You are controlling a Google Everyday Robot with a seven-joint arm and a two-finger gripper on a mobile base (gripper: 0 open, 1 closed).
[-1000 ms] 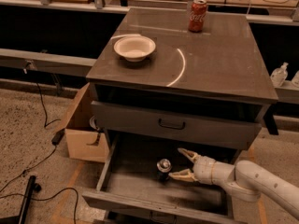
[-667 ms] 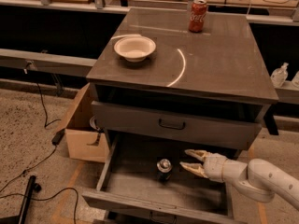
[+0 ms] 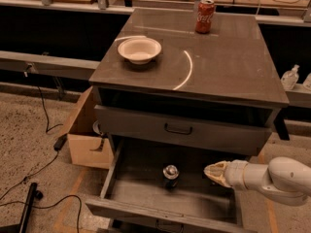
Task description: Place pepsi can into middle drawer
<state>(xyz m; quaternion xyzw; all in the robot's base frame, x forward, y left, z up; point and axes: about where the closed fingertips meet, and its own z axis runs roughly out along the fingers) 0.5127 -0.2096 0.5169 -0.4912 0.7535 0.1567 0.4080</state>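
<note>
Pincer [image 3: 217, 174] shown inside middle drawer [image 3: 146, 211], below tabletop [image 3: 228, 67] front edge, near right corner; nothing held, fingers shut. Pepsi can [image 3: 170, 173] set upright on drawer floor, axis vertical, beside pincer toward left edge, apart.

The gripper [image 3: 217, 173], at the near right of the scene, is a pale cream, tapered piece with a yellowish tint and darker seams. To its right the arm [image 3: 284, 179] is smooth, glossy white: a short cylindrical wrist link with a ringed collar, then a thick, rounded joint housing that runs off the right edge.
</note>
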